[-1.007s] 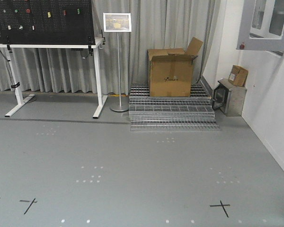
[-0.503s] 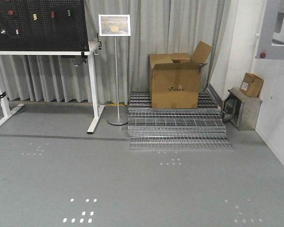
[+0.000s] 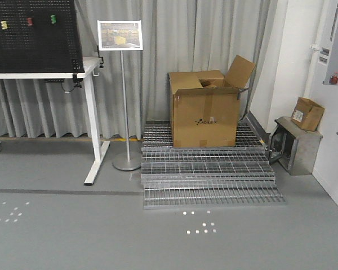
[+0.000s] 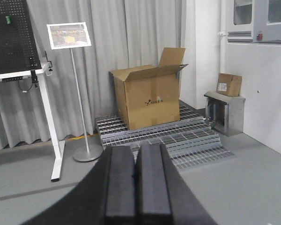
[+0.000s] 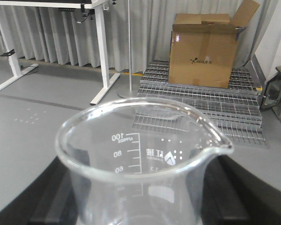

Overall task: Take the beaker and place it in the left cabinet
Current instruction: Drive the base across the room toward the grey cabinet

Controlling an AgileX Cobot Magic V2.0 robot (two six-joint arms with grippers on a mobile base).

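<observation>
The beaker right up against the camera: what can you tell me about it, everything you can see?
The beaker is clear glass, upright and apparently empty. Its rim flares outward, with a pouring spout on the right. White graduation marks, 100, 80 and 60, and a logo are printed on the far wall and read mirrored through the glass. The right hand holds it, with dark fingers flanking both sides. Its base is out of frame.
</observation>
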